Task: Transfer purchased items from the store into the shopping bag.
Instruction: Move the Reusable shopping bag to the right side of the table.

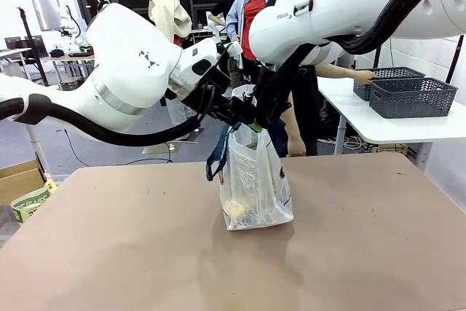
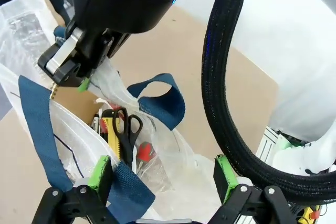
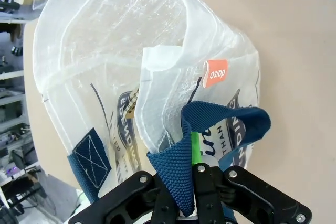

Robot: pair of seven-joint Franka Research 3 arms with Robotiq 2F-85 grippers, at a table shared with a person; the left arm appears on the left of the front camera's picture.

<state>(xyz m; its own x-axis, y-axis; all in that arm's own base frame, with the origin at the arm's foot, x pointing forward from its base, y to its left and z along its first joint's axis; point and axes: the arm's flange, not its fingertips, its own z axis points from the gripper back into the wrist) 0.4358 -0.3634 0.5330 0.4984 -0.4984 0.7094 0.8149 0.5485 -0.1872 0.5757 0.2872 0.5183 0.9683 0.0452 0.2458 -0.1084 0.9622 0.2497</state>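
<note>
Bag (image 1: 256, 180) translucent, crinkled, upright; navy handles (image 2: 160, 98), goods (image 2: 126, 135) inside.

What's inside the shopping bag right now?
Through the open top of the shopping bag: black-handled scissors and a red-tipped item. A pale yellow round item sits at the bottom. Crumpled plastic hides the rest.

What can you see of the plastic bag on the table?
The bag is clear, crinkly plastic with dark blue strap handles, a blue logo and a small orange tag. It stands upright on the brown table, mouth open. The right gripper is shut on one handle, holding it up; the open left gripper sits at the mouth, one finger beside a strap. Inside lie scissors and other small things.
</note>
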